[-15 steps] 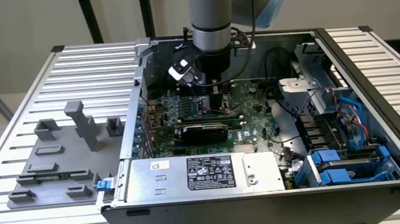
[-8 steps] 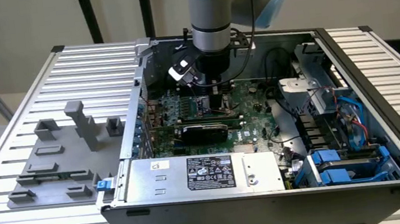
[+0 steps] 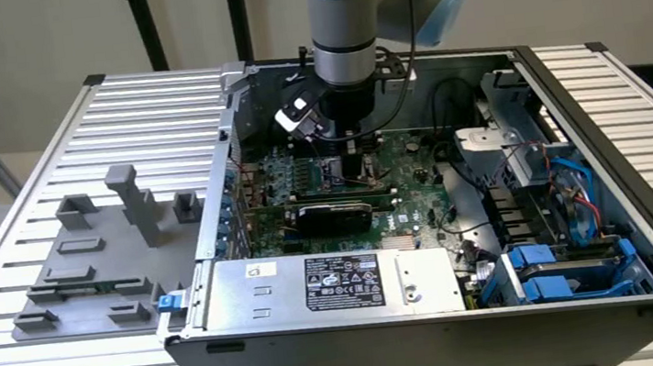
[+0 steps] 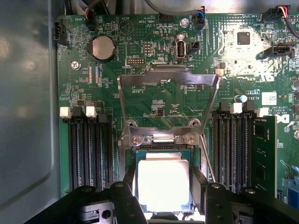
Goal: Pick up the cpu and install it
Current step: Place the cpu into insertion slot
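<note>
Work area surroundings
Plain beige wall (image 3: 27,42) behind a ribbed aluminium table (image 3: 64,148); two black vertical posts (image 3: 140,24) stand at the table's rear edge; lighting even and diffuse.

Robotics lab bench: slatted aluminium table (image 3: 31,180), open computer case (image 3: 443,340).

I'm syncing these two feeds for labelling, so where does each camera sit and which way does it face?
Exterior view: off the arm, raised beside the open computer case, looking down into it; the arm and gripper show over the motherboard.
Wrist view: on the wrist, looking down at the socket; the gripper shows, closed on the cpu.
Shared: the gripper and the motherboard.
</note>
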`<state>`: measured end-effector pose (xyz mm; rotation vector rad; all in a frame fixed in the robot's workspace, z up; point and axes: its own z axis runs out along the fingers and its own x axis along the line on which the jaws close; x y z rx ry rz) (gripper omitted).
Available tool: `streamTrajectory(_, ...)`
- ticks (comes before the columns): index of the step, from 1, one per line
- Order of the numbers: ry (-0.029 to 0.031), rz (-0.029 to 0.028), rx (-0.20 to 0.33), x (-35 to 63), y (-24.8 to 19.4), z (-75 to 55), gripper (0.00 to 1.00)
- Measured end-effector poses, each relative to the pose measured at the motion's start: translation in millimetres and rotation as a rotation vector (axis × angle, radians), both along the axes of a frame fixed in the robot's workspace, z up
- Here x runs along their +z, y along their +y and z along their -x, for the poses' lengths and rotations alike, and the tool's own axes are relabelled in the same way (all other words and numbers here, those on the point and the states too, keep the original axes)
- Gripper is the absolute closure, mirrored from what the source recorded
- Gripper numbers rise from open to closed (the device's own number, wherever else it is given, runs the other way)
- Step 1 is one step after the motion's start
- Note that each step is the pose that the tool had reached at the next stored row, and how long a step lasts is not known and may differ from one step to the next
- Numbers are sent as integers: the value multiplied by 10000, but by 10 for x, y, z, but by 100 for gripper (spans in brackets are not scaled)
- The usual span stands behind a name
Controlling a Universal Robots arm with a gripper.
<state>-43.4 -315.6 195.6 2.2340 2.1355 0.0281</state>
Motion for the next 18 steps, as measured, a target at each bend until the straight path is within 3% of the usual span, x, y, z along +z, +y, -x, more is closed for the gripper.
streamTrajectory(11, 0, 118, 0, -14, -1, 0, 45)
streamTrajectory(13, -5, 118, 0, -17, -1, 0, 44)
streamTrajectory(14, -3, 118, 0, -17, 0, 0, 38)
streamTrajectory(18, 1, 124, 0, -15, 1, 0, 38)
